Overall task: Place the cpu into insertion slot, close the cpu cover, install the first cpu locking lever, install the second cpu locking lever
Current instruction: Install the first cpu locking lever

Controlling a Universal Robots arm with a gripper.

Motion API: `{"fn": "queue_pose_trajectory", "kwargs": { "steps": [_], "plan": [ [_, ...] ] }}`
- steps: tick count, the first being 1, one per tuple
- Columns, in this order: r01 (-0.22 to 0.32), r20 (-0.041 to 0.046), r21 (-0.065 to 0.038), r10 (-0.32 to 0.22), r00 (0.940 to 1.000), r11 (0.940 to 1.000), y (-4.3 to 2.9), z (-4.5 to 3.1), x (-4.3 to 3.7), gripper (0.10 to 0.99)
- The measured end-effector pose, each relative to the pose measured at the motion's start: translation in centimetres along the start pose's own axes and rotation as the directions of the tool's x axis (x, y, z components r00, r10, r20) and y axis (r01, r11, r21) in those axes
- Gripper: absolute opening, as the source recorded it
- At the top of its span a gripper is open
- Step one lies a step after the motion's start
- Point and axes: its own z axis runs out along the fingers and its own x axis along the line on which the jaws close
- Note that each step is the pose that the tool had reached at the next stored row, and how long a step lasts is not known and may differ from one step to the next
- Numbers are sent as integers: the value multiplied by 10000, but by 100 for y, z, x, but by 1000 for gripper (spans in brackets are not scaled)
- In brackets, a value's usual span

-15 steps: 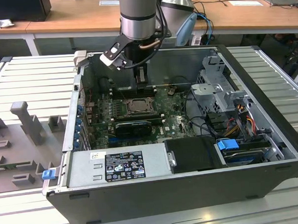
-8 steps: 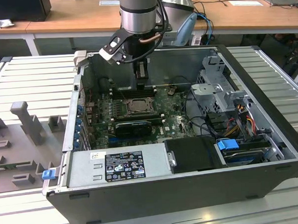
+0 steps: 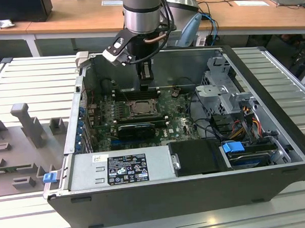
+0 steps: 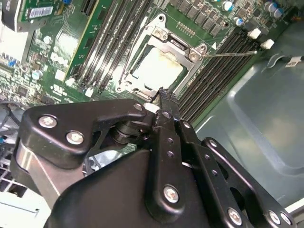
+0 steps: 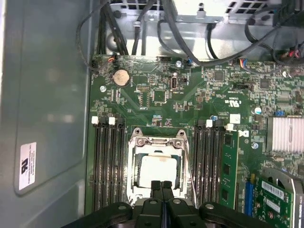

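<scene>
cpu (image 5: pixel 159 170) within cpu cover (image 5: pixel 156 144) window, just beside closed gripper (image 5: pixel 162 185)

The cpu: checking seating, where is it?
In the first wrist view the cpu lies in the insertion slot, framed by the cpu cover, between the memory slots.

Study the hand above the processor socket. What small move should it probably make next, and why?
Probably lower the hand a little toward the thin metal rod, to press it. The cpu lies under the cpu cover, which looks closed; the hand is shut, poised over the cover's edge; the rod juts out, apparently unlatched.
</scene>
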Motion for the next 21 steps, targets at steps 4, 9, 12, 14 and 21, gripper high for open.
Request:
{"fn": "queue_pose_trajectory", "kwargs": {
  "steps": [4, 9, 12, 14, 21],
  "plan": [
    [1264, -38, 24, -1263, 9920, 9920, 0, 0, 0, 106],
    [2062, -64, 37, -2062, 9785, 9785, 0, 0, 0, 106],
    [2584, -82, 44, -2584, 9660, 9660, 0, 0, 0, 106],
    [2955, -95, 49, -2955, 9553, 9553, 0, 0, 0, 106],
    [4358, -147, 62, -4357, 9000, 9000, 0, 1, 0, 106]
  ]
}}
